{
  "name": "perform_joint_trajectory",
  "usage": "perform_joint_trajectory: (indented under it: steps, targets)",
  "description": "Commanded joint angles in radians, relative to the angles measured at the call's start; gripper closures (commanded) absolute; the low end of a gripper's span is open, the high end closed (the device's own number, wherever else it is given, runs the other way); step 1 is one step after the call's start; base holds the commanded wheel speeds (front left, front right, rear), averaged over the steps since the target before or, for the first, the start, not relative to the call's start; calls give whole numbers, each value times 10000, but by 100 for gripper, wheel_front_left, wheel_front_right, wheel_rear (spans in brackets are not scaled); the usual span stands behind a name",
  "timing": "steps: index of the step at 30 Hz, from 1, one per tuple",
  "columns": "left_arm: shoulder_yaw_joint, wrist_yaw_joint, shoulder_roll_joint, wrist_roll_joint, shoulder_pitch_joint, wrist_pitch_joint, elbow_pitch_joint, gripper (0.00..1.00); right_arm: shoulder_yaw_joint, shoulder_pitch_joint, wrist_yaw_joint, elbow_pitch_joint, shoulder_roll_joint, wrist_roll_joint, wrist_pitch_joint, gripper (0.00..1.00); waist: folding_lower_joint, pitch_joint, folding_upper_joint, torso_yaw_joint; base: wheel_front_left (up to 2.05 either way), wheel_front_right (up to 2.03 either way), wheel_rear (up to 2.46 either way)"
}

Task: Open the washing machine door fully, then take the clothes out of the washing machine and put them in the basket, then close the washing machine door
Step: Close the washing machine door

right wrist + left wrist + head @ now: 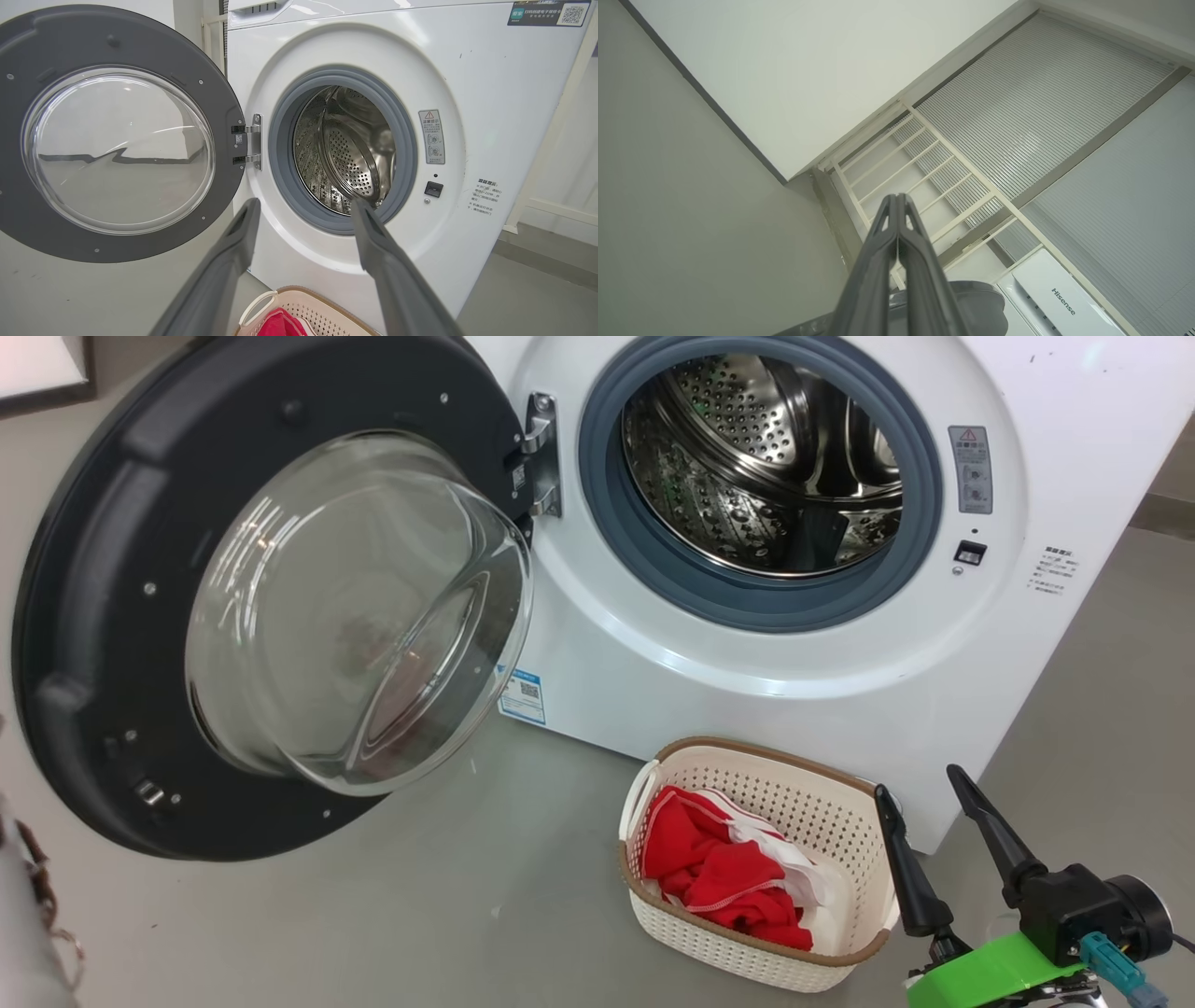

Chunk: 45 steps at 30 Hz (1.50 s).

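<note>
Bright red soft fabric clothes (719, 882) with white trim lie inside the small cream perforated plastic basket (747, 959) with a brown rim. It sits on the grey floor (467, 896), just in front of the big white front-loading washing machine (747, 681). The steel perforated drum (756, 457) is exposed. The round black-rimmed, glass-bowled washing machine door (84, 616) is swung wide to the left. The right gripper (918, 783) is beside the basket, fingers spread wide, holding nothing. The left gripper (896, 198) has its fingers pressed together, empty, pointing at a grey slatted blind (1041, 102).

One washing machine (709, 653), one door (84, 616), one basket (822, 812)
</note>
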Motion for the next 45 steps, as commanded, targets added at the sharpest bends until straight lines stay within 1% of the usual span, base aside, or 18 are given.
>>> perform_joint_trajectory:
  steps: [1, 8, 12, 16, 17, 21, 26, 34, 38, 45]
  targets:
    - [334, 113, 632, -257, -639, 266, 317, 100, 210, -184, 35, -231, -114, -73, -63, 0, 0, -1, 0, -75, 0, 0, 0]
    - [750, 348, 1250, -1064, -1458, 1540, 2391, 100, 343, -171, 35, -183, -114, -133, -63, 0, 0, 48, 0, -283, 0, 0, 0]
    - [851, 232, 1473, -1545, -1742, 2588, 3203, 100, 343, -151, 35, -168, -114, -149, -63, 0, 0, 41, 0, -344, 0, 0, 0]
    - [672, 108, 1665, -1604, -1881, 3265, 3713, 100, 386, -98, 35, -127, -114, -142, -63, 0, 0, 8, 0, -375, 0, 0, 0]
    - [672, 108, 1665, -1604, -1881, 3265, 3713, 100, 386, -98, 35, -127, -114, -142, -63, 0, 0, 8, 0, -375, 0, 0, 0]
    - [331, 32, 1820, -1466, -1855, 3934, 4090, 100, 407, -150, 35, -137, -114, -140, -63, 0, 0, 16, 0, -446, 0, 0, 0]
    - [87, -171, 1946, -1402, -1807, 4446, 4381, 100, 510, -158, 35, -182, -114, -152, -63, 0, 0, 48, 0, -515, 0, 0, 0]
    - [152, -443, 1958, -1738, -1812, 5128, 4667, 100, 528, -158, 35, -175, -114, -213, -63, 0, 0, 110, 0, -528, 0, 0, 0]
    - [28, -571, 2042, -1695, -1686, 5394, 4706, 100, 590, -134, 35, -173, -114, -185, -63, 0, 0, 122, 0, -513, 0, 0, 0]
    - [3, -817, 1947, -1938, -1662, 6024, 4635, 100, 628, -116, 35, -214, -114, -173, -63, 0, 0, 203, 0, -397, 0, 0, 0]
